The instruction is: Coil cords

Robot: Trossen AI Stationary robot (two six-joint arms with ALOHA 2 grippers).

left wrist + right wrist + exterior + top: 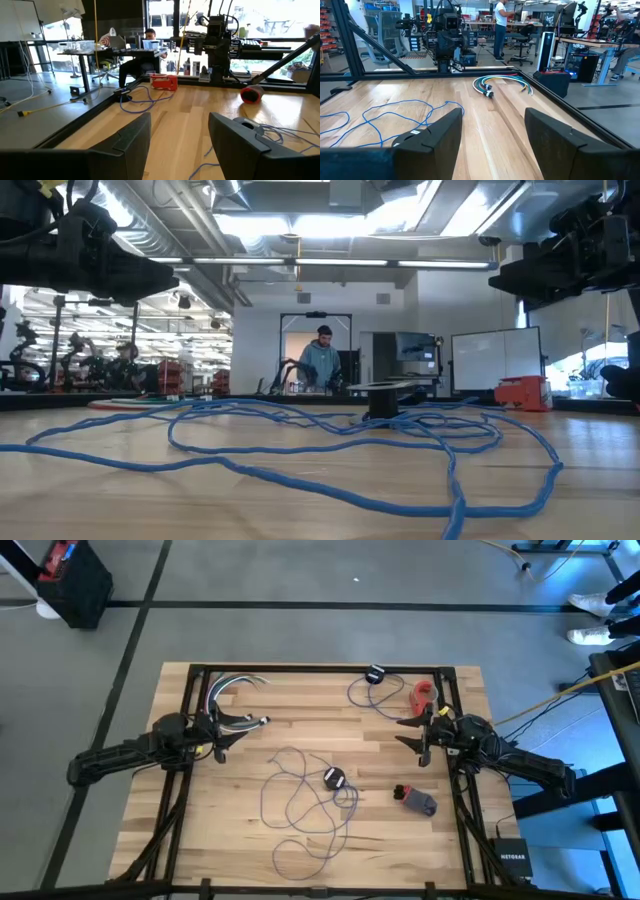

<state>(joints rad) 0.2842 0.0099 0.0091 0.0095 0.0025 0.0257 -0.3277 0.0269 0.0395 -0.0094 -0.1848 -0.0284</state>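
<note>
A: At table centre lies the cord (300, 802), loose loops, disc (334, 778) among them. Which gripper is nearer?

B: Left gripper (240, 724), cord at its five o'clock; right gripper (409, 730), at its eight. Similar distance; both jaws apart, empty.

A wooden table (240, 770) carries a bundle of coloured wires (232, 687) near its far left corner. A red tape dispenser (423, 692) sits near the far right corner. A red and grey object (415, 799) lies toward the right edge. A router (511, 858) rests off the table's right side. A person (322, 362) stands in the room behind.
</note>
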